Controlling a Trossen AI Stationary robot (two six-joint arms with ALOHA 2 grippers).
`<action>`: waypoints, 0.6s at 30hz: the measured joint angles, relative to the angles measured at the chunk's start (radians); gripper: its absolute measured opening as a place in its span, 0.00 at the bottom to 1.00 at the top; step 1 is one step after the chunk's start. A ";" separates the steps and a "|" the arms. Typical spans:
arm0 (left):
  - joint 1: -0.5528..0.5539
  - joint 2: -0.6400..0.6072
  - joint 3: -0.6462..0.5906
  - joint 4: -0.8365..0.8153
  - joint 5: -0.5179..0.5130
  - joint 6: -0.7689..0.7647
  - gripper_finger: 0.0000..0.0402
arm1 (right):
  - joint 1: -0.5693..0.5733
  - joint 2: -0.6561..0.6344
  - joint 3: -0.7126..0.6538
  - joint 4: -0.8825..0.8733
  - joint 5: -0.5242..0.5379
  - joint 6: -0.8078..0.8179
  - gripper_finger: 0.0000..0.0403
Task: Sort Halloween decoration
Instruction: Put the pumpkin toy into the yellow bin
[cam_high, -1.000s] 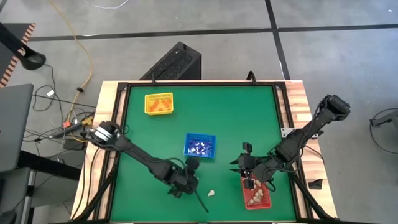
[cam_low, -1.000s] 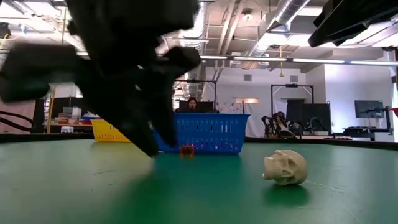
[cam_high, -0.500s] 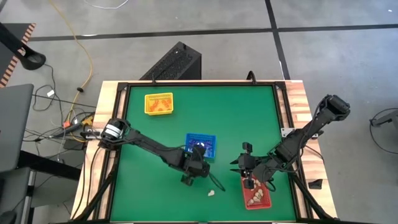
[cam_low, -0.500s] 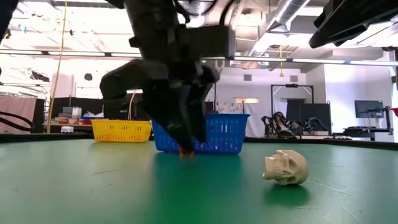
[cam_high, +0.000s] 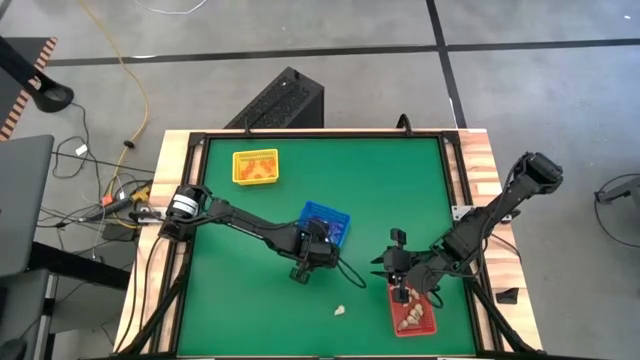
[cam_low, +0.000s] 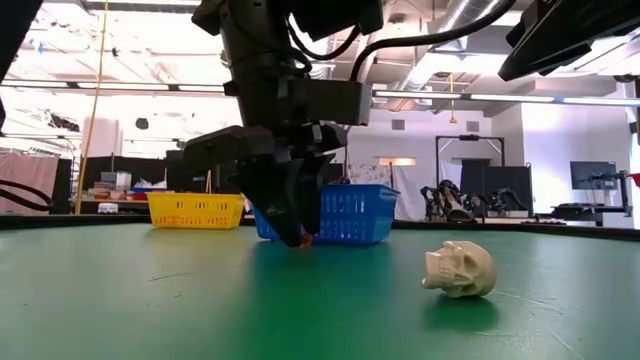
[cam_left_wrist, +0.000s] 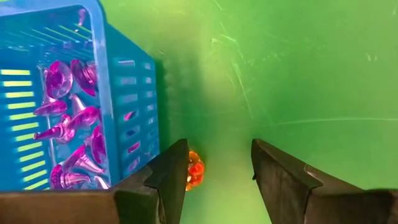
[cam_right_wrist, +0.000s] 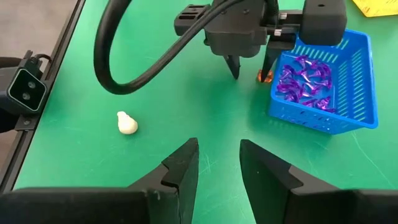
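My left gripper (cam_high: 310, 260) (cam_left_wrist: 217, 158) points down at the table, open, close by the blue tray's (cam_high: 327, 224) near wall. A tiny orange trinket (cam_left_wrist: 195, 170) (cam_right_wrist: 263, 76) lies on the green mat between its fingers, right beside the finger nearest the tray. The blue tray holds purple trinkets (cam_left_wrist: 71, 118). A cream skull (cam_high: 340, 310) (cam_low: 458, 268) lies on the mat nearer the near edge. My right gripper (cam_high: 385, 268) (cam_right_wrist: 219, 158) hovers open beside the red tray (cam_high: 413, 318), which holds cream trinkets. The yellow tray (cam_high: 255, 166) sits far left. My left gripper comes from above, pointing down, with its fingertips (cam_low: 297, 238) at the mat. One finger (cam_left_wrist: 174, 171) stands close against the blue tray's side wall (cam_left_wrist: 140, 155) and the orange trinket. I cannot tell whether it touches either.
The mat has open room in the middle and toward the far right. A raised black frame (cam_high: 320, 137) edges the table. In the low view, the room behind shows shelves and stands far off.
My left gripper has moved from near the table's near edge toward the far edge, up to the blue tray, and has come down over the orange trinket. The blue tray has turned about a little and shifted slightly toward the far edge.
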 joint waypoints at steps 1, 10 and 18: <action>0.000 0.000 0.000 -0.001 0.000 0.004 0.42 | 0.000 0.000 0.000 0.000 0.000 0.000 0.37; 0.020 0.000 0.000 -0.006 -0.020 0.029 0.42 | 0.000 0.000 0.000 0.000 0.000 -0.002 0.37; 0.059 0.000 0.000 -0.037 0.007 0.034 0.42 | 0.000 0.000 0.000 -0.002 0.000 -0.002 0.37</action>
